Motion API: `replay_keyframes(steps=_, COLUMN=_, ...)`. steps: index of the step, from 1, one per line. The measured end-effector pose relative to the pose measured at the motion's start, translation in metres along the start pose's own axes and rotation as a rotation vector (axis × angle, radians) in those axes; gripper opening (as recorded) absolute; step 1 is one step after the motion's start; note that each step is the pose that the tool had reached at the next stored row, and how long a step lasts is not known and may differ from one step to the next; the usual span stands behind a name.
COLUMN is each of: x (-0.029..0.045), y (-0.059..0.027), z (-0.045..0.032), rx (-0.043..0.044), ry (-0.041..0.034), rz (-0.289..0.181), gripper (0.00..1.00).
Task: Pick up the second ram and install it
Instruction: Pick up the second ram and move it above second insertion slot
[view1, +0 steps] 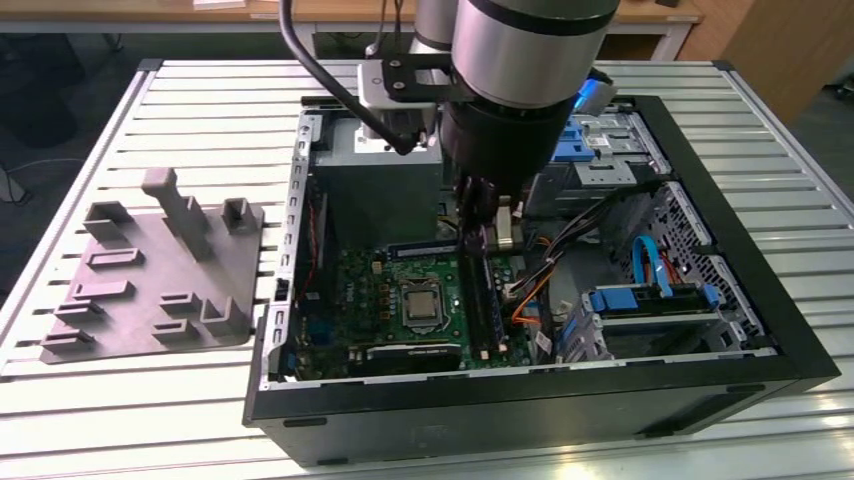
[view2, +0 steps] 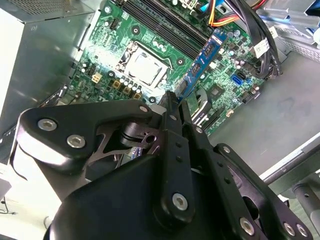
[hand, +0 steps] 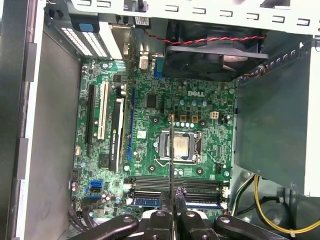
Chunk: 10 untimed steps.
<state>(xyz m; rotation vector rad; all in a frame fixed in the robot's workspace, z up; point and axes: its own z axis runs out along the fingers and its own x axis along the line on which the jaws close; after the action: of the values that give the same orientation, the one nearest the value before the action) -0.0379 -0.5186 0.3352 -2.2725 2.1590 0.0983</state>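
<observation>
One case (view1: 534, 405) here, one grey tray (view1: 147, 290) beside it; inside the case, one motherboard (hand: 150, 135), one processor (hand: 180, 146), one fan (hand: 215, 50).

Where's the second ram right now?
The ram is held in the end effector, over the motherboard inside the case, crossing the processor in the first wrist view.

A pale, slatted metal table (view1: 160, 400) was seen in the exterior view. Two things were set directly on it. A grey moulded holder tray (view1: 147, 290) was laid flat toward the exterior view's left. An open black computer case (view1: 534, 410) was laid on its side just beside the tray, toward the exterior view's right.
</observation>
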Motion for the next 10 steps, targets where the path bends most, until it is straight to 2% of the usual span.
replay_keyframes(steps=10, x=0.0008, y=-0.0002, z=0.0049, rx=0.0000, ry=-0.0002, rz=0.000, gripper=0.14)
